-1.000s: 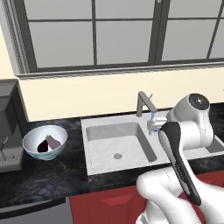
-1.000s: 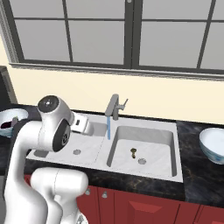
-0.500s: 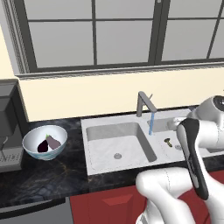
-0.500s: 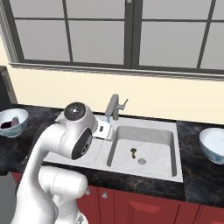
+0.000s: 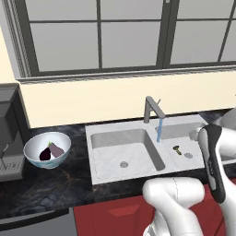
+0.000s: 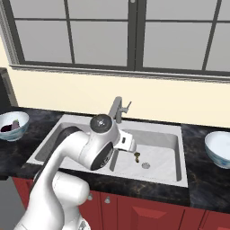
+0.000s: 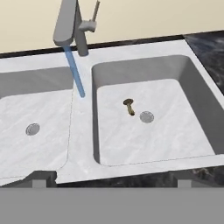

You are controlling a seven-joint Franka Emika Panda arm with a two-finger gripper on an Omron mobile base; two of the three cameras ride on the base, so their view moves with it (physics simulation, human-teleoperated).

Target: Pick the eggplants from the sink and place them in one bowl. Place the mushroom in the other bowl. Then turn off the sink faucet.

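Hovering with pincer spread wide, empty, above sink front rim, aimed at mushroom lying ahead in right basin beside drain, positioned for descent and pickup.

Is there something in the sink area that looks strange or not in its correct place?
Yes. The faucet is running, and its water stream lands on the divider between the basins, not in one. A small mushroom lies in the right basin beside the drain.
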